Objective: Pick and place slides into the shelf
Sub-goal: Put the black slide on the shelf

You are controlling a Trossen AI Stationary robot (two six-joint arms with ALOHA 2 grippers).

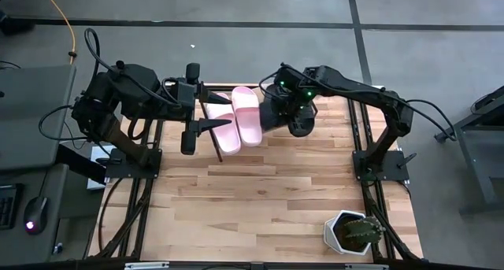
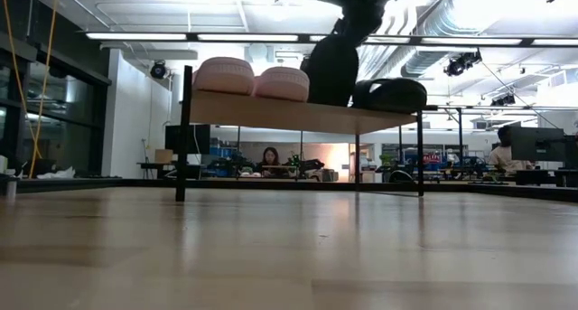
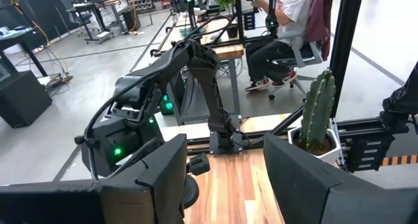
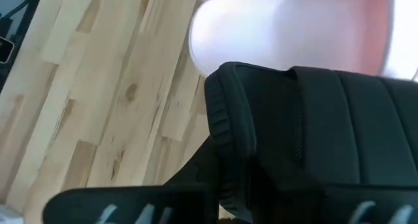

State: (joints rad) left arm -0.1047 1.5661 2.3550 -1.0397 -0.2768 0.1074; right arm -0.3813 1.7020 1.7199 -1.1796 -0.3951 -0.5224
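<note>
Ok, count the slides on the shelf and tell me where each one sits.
4. Two pink slides lie side by side at the shelf's left end; a black slide is under the right hand; another black one lies farthest right.

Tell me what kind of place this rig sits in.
Likely an open robotics lab or workshop: exposed ceiling ducts, workbenches with a seated person behind, another robot arm nearby, and bare concrete floor.

Shelf [image 2: 298, 112] board: light wood, smooth matt; frame thin black metal. On it, pink slides [image 1: 239, 118] look soft foam, matt, fine-textured straps. Black slide [image 4: 307, 139] beside them, against my fingers: matt rubbery, ribbed rim. Tabletop [image 1: 260, 199] under shelf: pale plank wood, slight sheen.
</note>
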